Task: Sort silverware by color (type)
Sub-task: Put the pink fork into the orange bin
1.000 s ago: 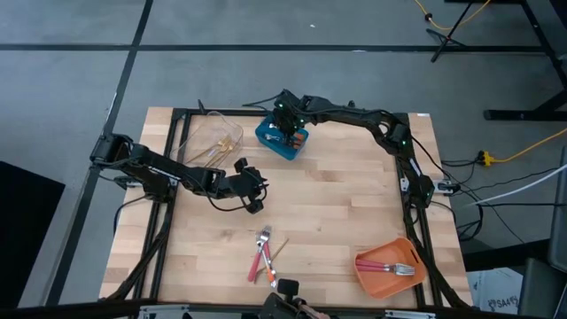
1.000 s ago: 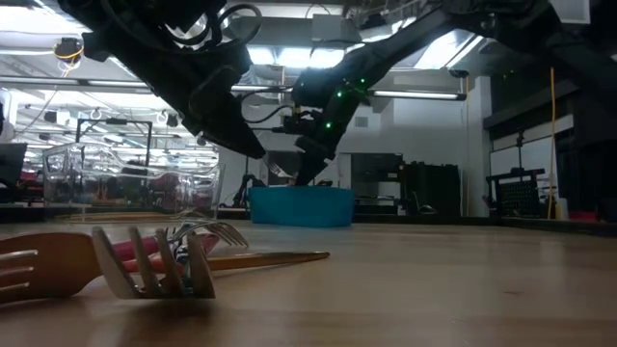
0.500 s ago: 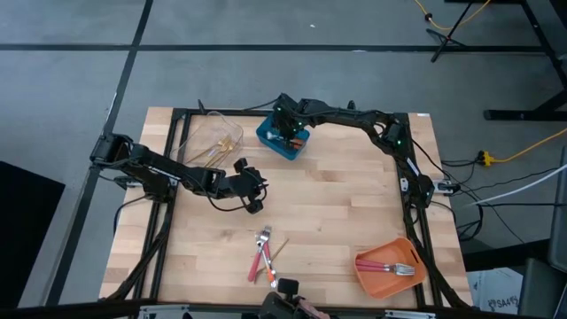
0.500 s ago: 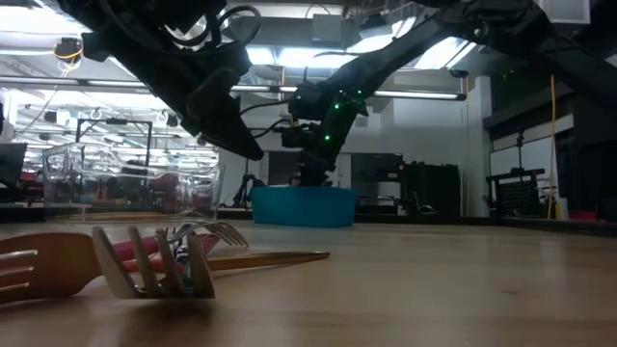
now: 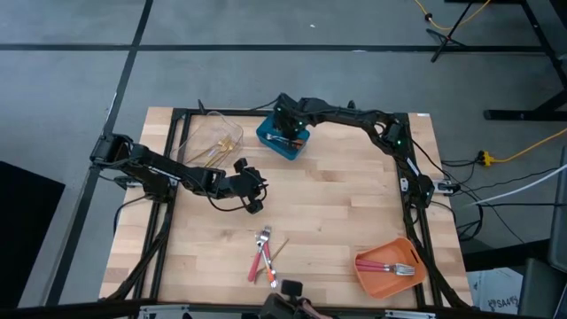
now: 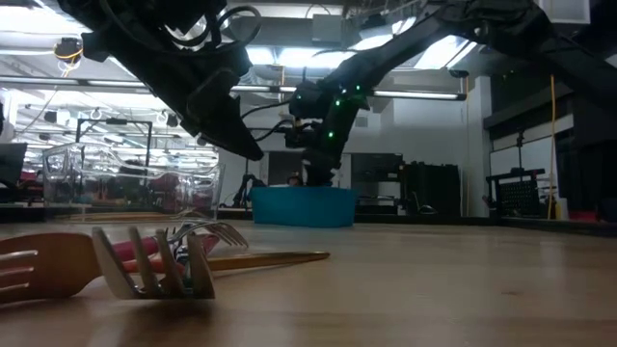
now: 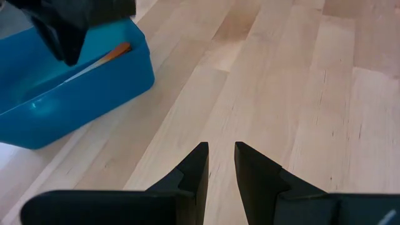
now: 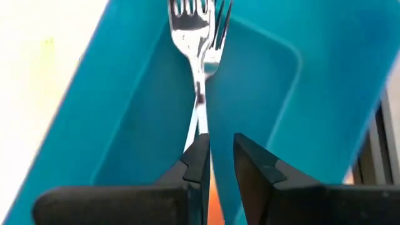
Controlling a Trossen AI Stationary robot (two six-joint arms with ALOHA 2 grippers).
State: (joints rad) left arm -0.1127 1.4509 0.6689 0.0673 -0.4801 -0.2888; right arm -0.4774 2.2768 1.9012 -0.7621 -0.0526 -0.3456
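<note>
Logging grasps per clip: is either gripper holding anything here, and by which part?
Nothing is held. The right gripper hangs open over the blue bin, with forks lying inside it. The left gripper hovers empty above bare table.

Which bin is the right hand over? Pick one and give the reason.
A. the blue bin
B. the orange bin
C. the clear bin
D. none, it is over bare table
A: in the high view the right hand sits directly over the blue bin at the far edge of the table, and its wrist view looks straight into that bin at silver forks.
</note>
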